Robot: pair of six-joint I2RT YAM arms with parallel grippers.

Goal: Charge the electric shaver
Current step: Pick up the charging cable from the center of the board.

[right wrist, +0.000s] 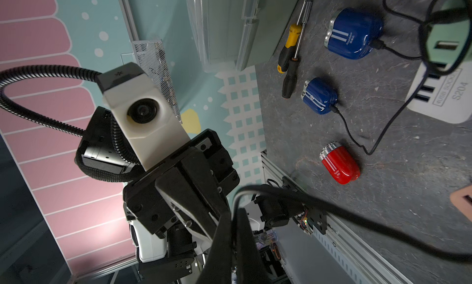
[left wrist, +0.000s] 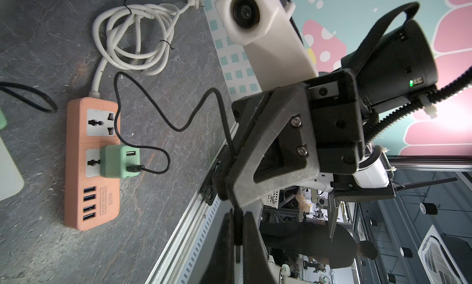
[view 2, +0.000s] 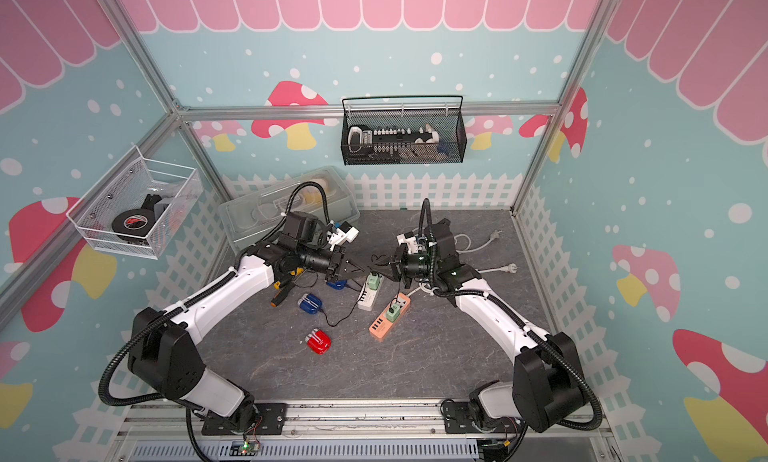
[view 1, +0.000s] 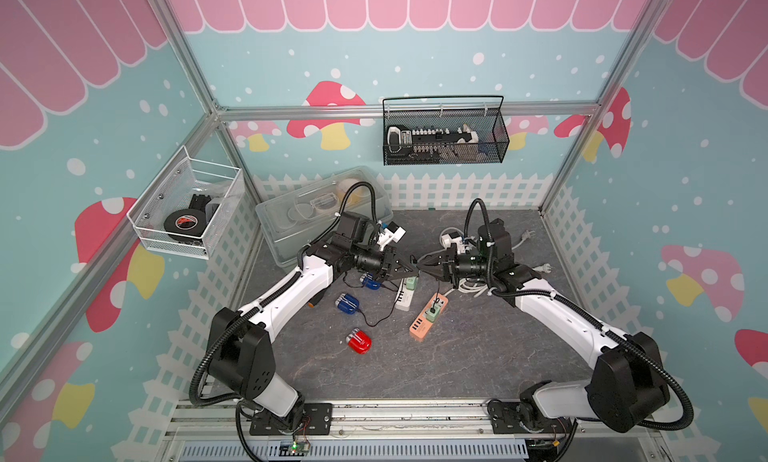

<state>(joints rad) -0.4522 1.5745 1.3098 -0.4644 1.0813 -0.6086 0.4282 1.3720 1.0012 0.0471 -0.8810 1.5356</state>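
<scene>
Now pinching the black cable (left wrist: 163, 114) twice above the middle of the tabletop (view 1: 457, 356): clamped tight in the left gripper (view 1: 405, 268) at the free plug end, clamped again in the right gripper (view 1: 428, 266), tip to tip. Traces back to the green adapter (left wrist: 118, 161) on the orange power strip (left wrist: 90, 213). Looks like a regrasp to square up the plug. Leaves the red shaver (view 1: 359, 341) unplugged near the front edge, on the left arm's side, well apart from both. Calls next for freeing one grip, aiming the plug at the shaver's port, and lowering it without dragging the strip.

Robot lab: aluminium-framed test cell (view 1: 291, 111)
</scene>
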